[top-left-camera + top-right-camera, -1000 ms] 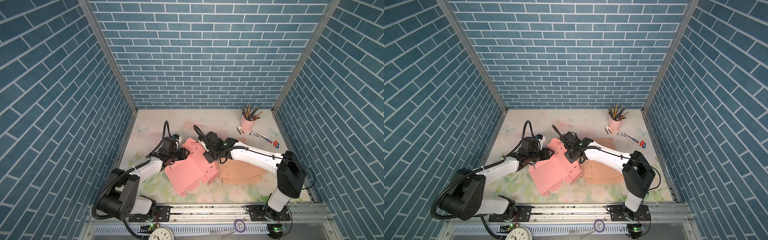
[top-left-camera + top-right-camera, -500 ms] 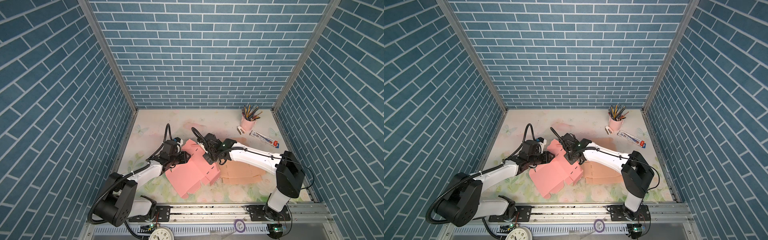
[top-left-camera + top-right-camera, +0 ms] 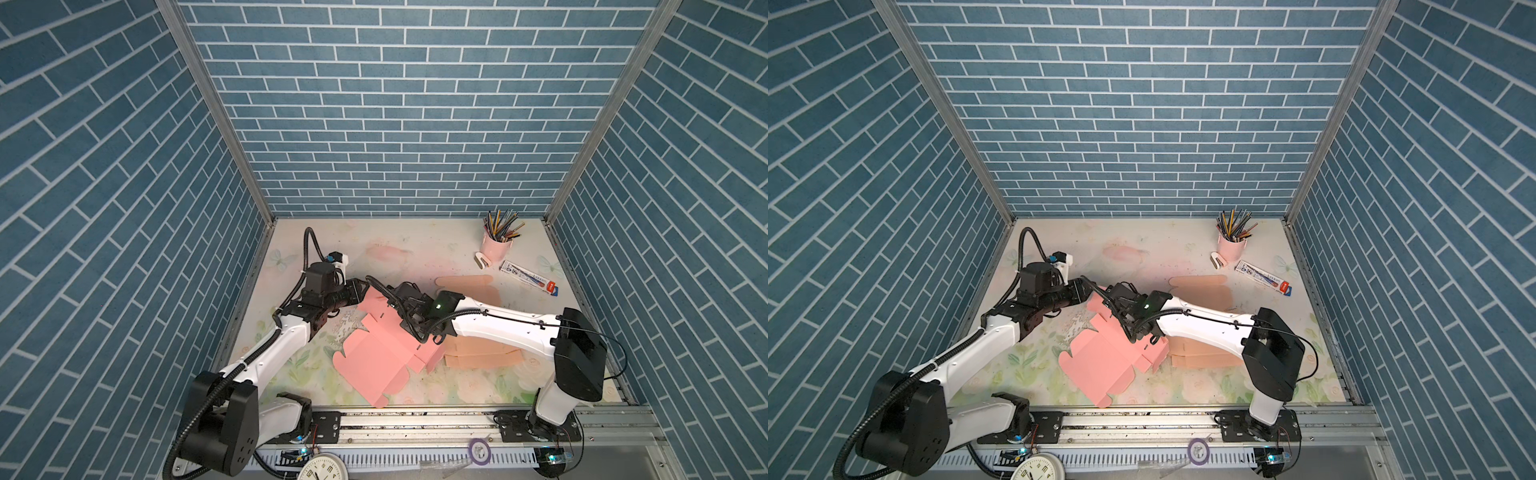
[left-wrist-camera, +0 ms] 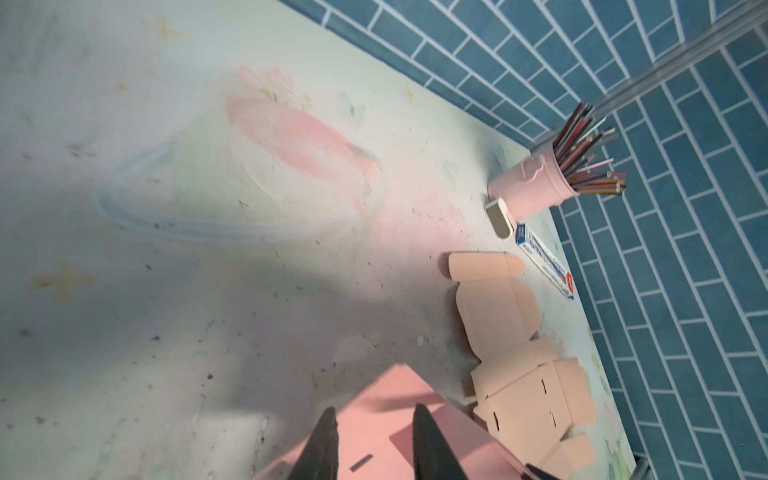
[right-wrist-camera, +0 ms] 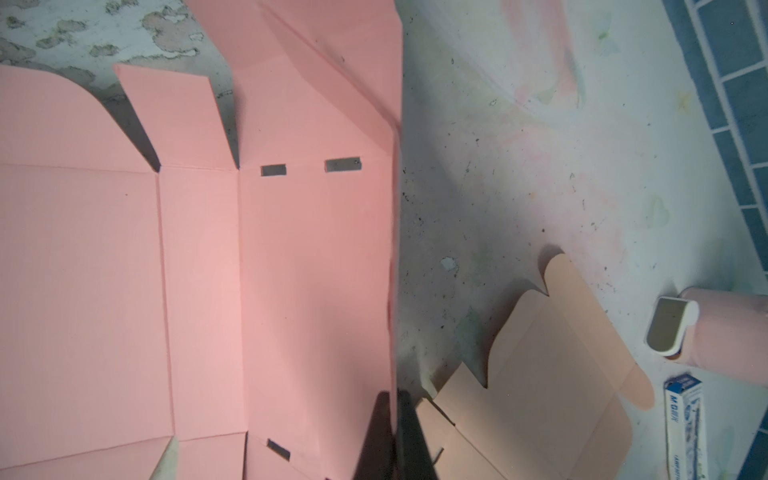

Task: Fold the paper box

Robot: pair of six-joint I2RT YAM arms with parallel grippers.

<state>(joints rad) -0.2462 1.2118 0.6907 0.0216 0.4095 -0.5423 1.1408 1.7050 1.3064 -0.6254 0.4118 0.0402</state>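
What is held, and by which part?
The right gripper pinches the pink paper box by its upturned panel's edge; the left gripper straddles a flap, jaws open.

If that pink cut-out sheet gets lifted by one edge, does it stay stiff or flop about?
Probably floppy: the pink sheet is thin with many creases, so it would likely hinge along them. Likely light too, since its raised edge holds up in the right gripper's narrow pinch.

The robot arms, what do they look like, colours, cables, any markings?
Both match: the left arm and right arm have white link shells, black joint housings and black ribbed cable conduit. A green light glows near the right arm's wrist. The left end effector and right end effector have dark tapered fingers.
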